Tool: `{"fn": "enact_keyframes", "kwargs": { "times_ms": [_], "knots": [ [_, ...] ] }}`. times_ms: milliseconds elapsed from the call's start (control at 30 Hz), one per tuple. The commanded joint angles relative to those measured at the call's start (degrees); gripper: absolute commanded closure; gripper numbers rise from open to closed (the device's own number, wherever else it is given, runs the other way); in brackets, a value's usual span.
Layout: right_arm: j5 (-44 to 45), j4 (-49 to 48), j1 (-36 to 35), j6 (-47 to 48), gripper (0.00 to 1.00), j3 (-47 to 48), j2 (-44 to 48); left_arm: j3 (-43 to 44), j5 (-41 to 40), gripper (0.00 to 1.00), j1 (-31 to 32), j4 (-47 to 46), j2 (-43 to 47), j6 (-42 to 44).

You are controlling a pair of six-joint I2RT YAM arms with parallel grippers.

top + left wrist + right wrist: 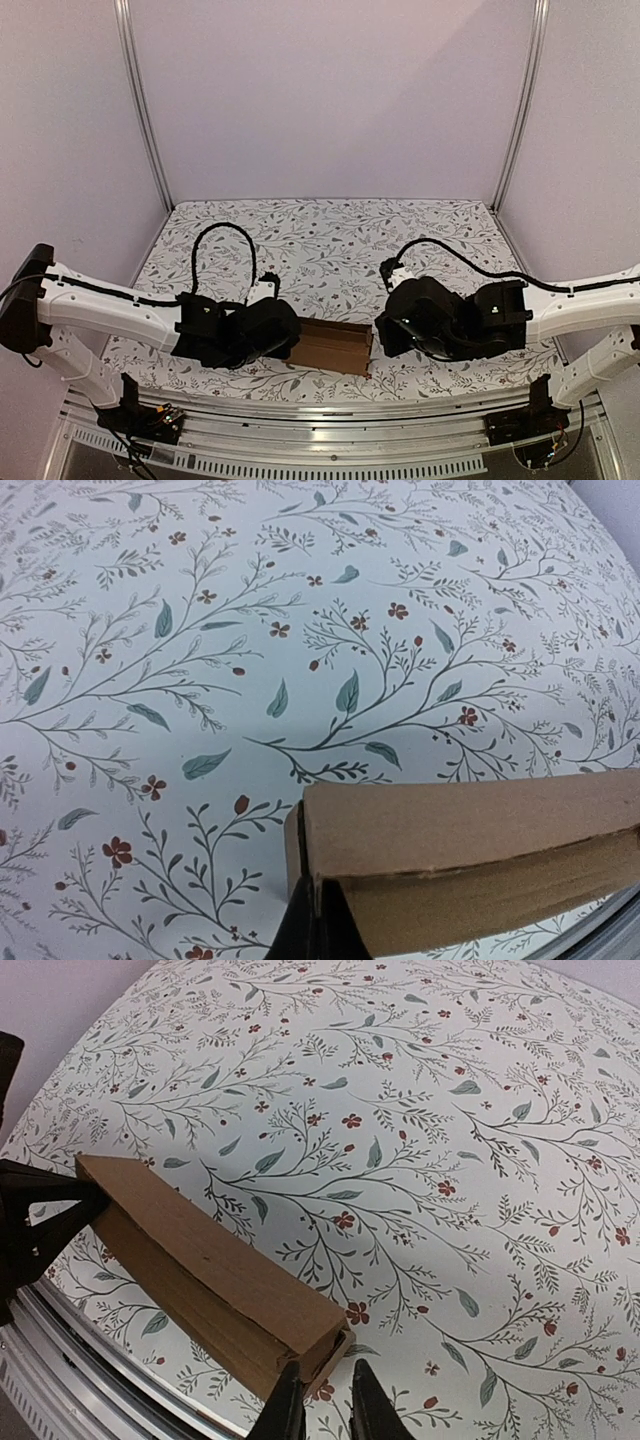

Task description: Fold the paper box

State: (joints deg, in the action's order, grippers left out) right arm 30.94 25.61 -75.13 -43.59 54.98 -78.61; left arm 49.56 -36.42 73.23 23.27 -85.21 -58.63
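Leftward, the left gripper (315,932) pinches one end of the paper box (335,347), which sits at the near edge of the floral table (330,240); the right gripper (325,1412) stands slightly parted just beside the other end.

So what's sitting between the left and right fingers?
The paper box, lying lengthwise from the left fingers to the right fingers; top and right wrist views show it.
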Motion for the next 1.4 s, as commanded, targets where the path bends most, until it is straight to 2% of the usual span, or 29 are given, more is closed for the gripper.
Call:
{"fn": "enact_keyframes", "kwargs": {
  "times_ms": [0, 200, 500, 767, 1367],
  "knots": [
    [2.2, 4.5, -0.5, -2.5, 0.82, -4.0, 4.0, 0.6, 1.4, 1.0, 1.0, 2.6, -1.5, 0.0],
    [1.0, 2.0, -0.5, -5.8, 0.78, -7.2, 3.7, 1.3, 1.4, 1.0, 1.0, 2.8, -2.2, 0.4],
    [-3.7, -4.5, 0.5, -5.5, 0.75, -6.2, -1.0, 1.6, 1.4, 1.0, 1.0, 3.2, -2.4, 0.4],
    [-4.1, -4.8, 1.3, -5.9, 0.71, -4.9, -3.8, 1.5, 1.4, 1.0, 1.1, 3.3, -2.2, 0.4],
    [-3.3, 0.1, 1.6, -6.3, 0.72, -1.6, -7.5, 1.2, 1.2, 1.0, 1.0, 3.1, -1.9, 0.7]
  ]
}}
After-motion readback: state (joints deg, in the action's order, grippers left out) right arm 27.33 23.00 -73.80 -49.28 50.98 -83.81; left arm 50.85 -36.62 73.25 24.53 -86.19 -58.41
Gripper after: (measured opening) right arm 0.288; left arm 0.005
